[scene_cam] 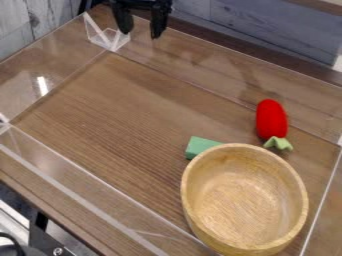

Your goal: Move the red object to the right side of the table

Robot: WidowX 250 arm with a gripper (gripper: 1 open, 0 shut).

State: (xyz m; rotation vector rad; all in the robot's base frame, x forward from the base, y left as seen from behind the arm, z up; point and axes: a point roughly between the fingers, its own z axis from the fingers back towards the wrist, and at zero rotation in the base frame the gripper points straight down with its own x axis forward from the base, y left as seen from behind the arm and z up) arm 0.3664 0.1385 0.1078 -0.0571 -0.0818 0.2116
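The red object [271, 119] is a small bright red oblong toy fruit with a green leafy end. It lies on the brown wood-grain table [147, 110] near the right wall. My gripper [139, 28] hangs at the top left of the view, far from the fruit. Its dark fingers [122, 24] point down, stand apart and hold nothing. The upper part of the hand is cut off by the frame's top edge.
A round light wooden bowl [245, 200] sits at the front right. A flat green block [203, 147] lies against the bowl's far left rim. Low clear plastic walls [47, 85] edge the tabletop. A grey wall runs along the back.
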